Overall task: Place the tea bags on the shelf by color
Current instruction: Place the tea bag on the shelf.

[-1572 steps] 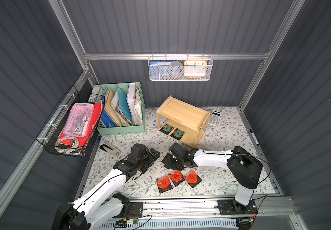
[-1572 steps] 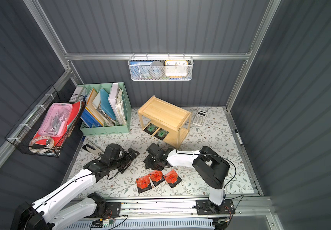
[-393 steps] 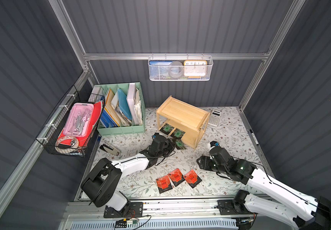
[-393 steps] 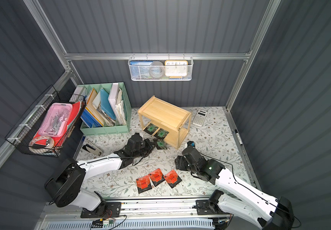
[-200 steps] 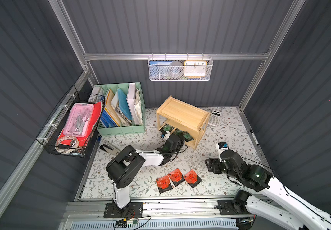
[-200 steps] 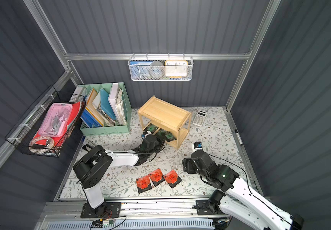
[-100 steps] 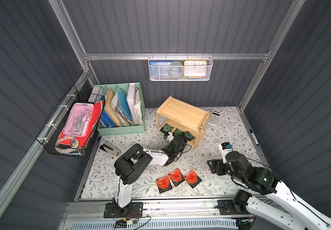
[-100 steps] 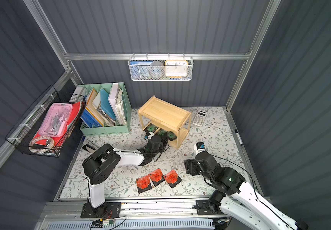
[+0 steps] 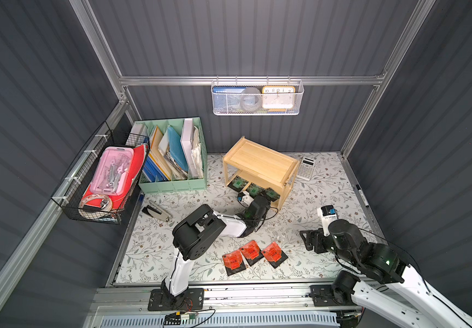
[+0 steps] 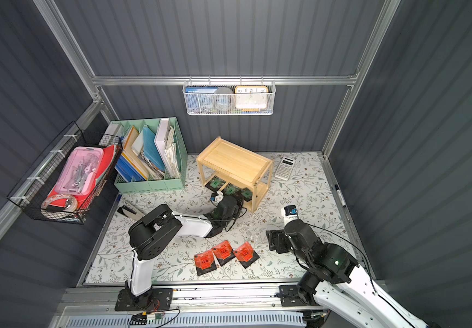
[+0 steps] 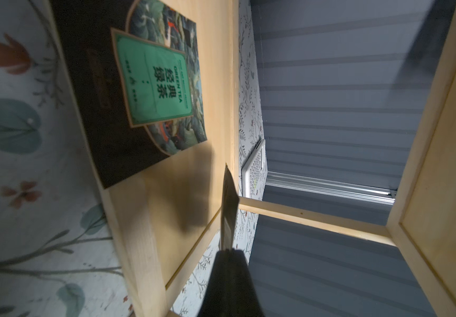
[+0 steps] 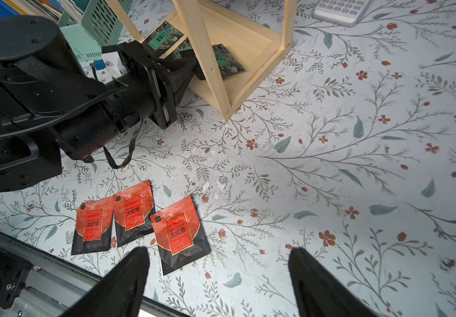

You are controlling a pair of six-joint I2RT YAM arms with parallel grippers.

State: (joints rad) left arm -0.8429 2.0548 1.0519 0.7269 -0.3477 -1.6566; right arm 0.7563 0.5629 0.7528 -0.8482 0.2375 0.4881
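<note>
as the left pincer (image 11: 228,251) clenches 1 green tea bag (image 11: 229,208) edge-on over the lower tier of the shelf (image 9: 260,162), 2 more green tea bags (image 9: 238,182) lie flat on that tier. well in front of the shelf, the right pincer (image 12: 218,251) hangs released near 3 red tea bags (image 9: 253,252) lying on the bench (image 9: 328,181).

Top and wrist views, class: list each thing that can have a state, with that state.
Shelf: upright on the table.
Left hand: shut on a green tea bag, at the lower tier.
Right hand: open, empty.
Other green tea bags: flat on the lower tier.
Red tea bags: flat on the table, partly overlapping.
</note>
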